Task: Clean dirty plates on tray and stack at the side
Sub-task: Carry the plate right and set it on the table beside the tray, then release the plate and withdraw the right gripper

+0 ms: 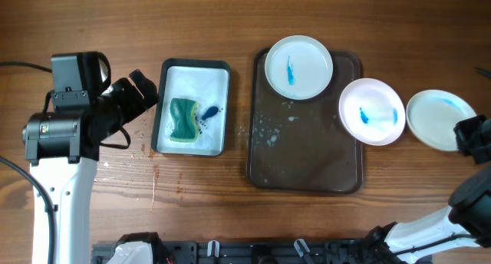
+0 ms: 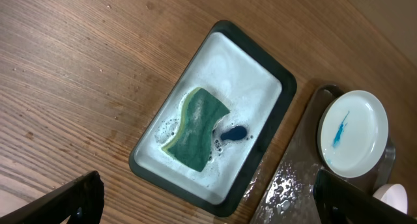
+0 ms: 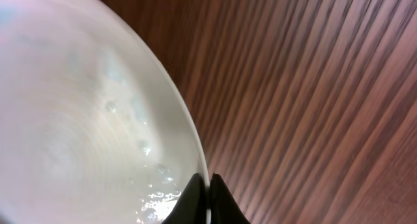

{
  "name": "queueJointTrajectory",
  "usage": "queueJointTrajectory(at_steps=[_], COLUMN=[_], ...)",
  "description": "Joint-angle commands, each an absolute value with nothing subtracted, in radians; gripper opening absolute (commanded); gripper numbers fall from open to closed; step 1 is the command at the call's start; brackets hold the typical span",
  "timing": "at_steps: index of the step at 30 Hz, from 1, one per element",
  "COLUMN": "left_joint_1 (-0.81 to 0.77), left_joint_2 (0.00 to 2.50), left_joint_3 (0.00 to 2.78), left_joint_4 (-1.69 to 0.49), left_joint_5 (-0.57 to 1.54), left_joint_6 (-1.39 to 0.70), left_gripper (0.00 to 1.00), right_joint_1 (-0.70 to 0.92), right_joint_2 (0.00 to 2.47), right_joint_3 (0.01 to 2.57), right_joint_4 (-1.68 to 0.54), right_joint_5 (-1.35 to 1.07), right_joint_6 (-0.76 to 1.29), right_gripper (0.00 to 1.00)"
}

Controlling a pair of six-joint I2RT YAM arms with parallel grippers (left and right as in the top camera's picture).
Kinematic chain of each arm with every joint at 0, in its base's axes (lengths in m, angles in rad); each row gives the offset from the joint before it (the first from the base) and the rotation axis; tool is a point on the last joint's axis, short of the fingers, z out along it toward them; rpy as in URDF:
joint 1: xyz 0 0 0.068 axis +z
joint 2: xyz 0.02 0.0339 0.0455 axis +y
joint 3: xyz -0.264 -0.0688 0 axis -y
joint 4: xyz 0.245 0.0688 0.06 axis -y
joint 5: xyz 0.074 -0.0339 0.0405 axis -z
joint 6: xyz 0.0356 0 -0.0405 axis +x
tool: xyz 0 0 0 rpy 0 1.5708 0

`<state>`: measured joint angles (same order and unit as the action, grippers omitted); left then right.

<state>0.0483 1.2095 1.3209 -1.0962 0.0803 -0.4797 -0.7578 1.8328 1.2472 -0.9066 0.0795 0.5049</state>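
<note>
Overhead, the tray (image 1: pixel 307 153) lay mid-table with the upper plate (image 1: pixel 299 67) sitting at its top end, a blue smear at its centre. The middle plate (image 1: pixel 372 111), smeared too, hung over the tray's right edge, partly above the table (image 1: pixel 230 26). The rightmost plate (image 1: pixel 437 118) rested on bare wood just beside it, off the tray, with faint blue near its rim. The right gripper (image 1: pixel 464 135) sat at that plate's right side; from its wrist view the two fingertips (image 3: pixel 189 201) were pinched nearly together on the plate's wet rim, which ran between them. The left gripper (image 1: pixel 146 103) hovered well apart from all three plates, left of the small tray (image 1: pixel 159 103) holding a sponge (image 1: pixel 184 120), its jaws spread wide around nothing
</note>
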Motion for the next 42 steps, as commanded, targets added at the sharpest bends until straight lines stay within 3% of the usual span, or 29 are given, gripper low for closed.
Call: queueJointTrajectory(at_steps=[1, 5, 11, 17, 21, 27, 30, 31, 32, 33, 42], left_joint_1=[0.056, 0.056, 0.056, 0.056, 0.056, 0.056, 0.056, 0.056, 0.056, 0.056, 0.056], left_joint_2=[1.201, 1.201, 1.201, 1.201, 1.201, 1.201, 1.201, 1.201, 1.201, 1.201, 1.201], left_joint_3=[1.336, 1.336, 1.336, 1.336, 1.336, 1.336, 1.336, 1.336, 1.336, 1.336, 1.336], left_joint_4=[-1.093, -1.093, -1.093, -1.093, -1.093, -1.093, -1.093, -1.093, -1.093, -1.093, -1.093], left_joint_5=[0.085, 0.085, 0.085, 0.085, 0.085, 0.085, 0.085, 0.085, 0.085, 0.085, 0.085], left_joint_6=[-0.479, -0.479, -0.479, -0.479, -0.479, -0.479, -0.479, -0.479, -0.479, -0.479, -0.479], left_gripper=[1.00, 1.00, 1.00, 1.00, 1.00, 1.00, 1.00, 1.00, 1.00, 1.00, 1.00], right_joint_1=[-0.736, -0.693, -0.505, -0.324, -0.312, -0.313, -0.312, -0.313, -0.313, -0.314, -0.313], right_joint_2=[1.812, 1.673, 1.563, 1.655, 1.766, 1.937, 1.973, 1.973, 1.971, 1.967, 1.838], right_joint_3=[1.241, 1.246, 1.244, 1.181, 1.179, 1.179, 1.179, 1.179, 1.179, 1.180, 1.180], right_joint_4=[-0.920, -0.908, -0.840, -0.567, -0.487, -0.474, -0.480, -0.483, -0.499, -0.519, -0.668], right_joint_5=[0.041, -0.159, -0.235, -0.064, -0.043, -0.046, -0.110, -0.112, -0.111, -0.112, -0.149], right_joint_6=[0.435, 0.347, 0.187, 0.030, -0.027, -0.053, -0.053, -0.052, -0.053, -0.052, -0.016], right_gripper=[0.47, 0.56, 0.56, 0.56, 0.61, 0.59, 0.43, 0.33, 0.12, 0.04, 0.04])
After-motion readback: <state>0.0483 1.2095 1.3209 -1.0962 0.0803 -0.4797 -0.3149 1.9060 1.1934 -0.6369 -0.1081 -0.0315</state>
